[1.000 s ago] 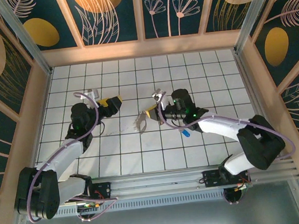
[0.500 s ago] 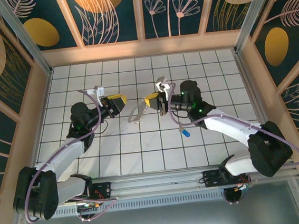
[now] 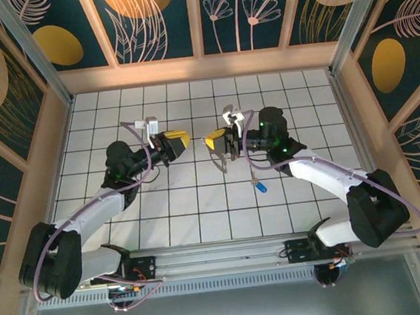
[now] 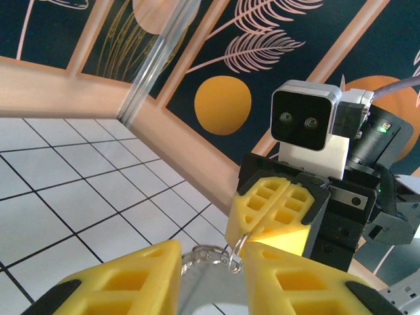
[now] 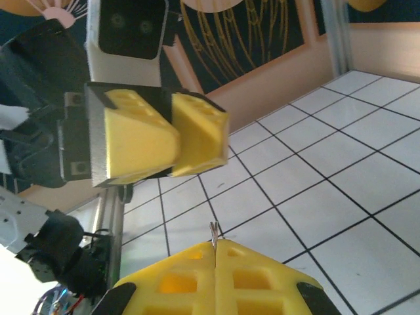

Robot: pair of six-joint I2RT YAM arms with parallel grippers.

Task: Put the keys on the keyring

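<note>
Both hands have come up, and the left one inward, since a second ago. The left hand (image 3: pixel 181 139) and right hand (image 3: pixel 210 140) now face tip to tip above the middle of the desk (image 3: pixel 201 218), with a narrow gap between them. The keyring (image 4: pixel 207 252) has left the desk and hangs from the right hand, which is clenched on its thin metal edge. The left hand's fingers (image 4: pixel 131 279) have drawn closer but stand parted. From its wrist camera the bumpy chain side shows in the gap beyond the tips, seemingly untouched, though the near part is blurred. The key (image 3: pixel 260 187), blue-headed, lies unmoved on the desk just beside the right forearm (image 3: pixel 308 169), apart from the keyring. Open desk lies on every side. The wooden walls (image 3: pixel 201 67) and near rail (image 3: pixel 226 249) are well apart from both hands.
</note>
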